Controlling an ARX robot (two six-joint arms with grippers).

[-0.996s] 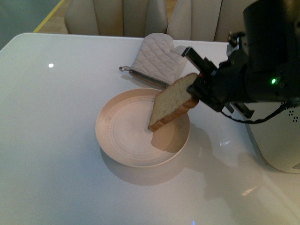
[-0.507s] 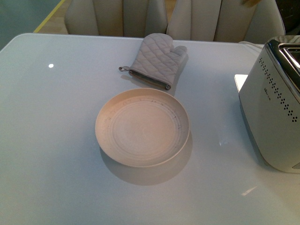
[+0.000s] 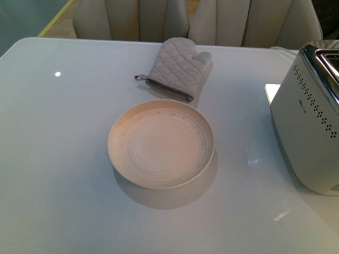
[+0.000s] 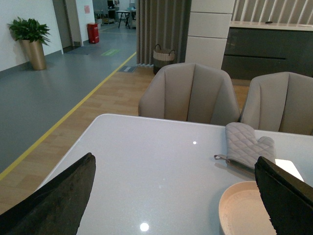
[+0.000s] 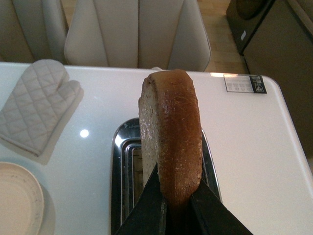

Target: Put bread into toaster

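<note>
A broad white table fills the front view, with pale upholstered chairs drawn up along its far edge. At the table's right side stands the toaster, a boxy white body with rows of small dark dots on its side and a chrome top that runs out of the picture. Near the middle of the table lies a round, pale pink plate, well apart from the toaster. Just beyond the plate a grey quilted oven mitt lies flat, its cuff nearest the plate's rim but not touching it. In the right wrist view the bread stands on edge directly above the toaster's chrome slotted top, its brown crust turned toward the camera and its speckled face just visible along one side. Its lower end is hidden behind the fingers, so I cannot tell whether it has entered a slot. The right gripper pinches that lower end, one dark finger pressed against each face of the slice. In the left wrist view the left gripper hangs above the table with its two dark fingers spread wide, with the plate's rim and the mitt in sight beyond them.
</note>
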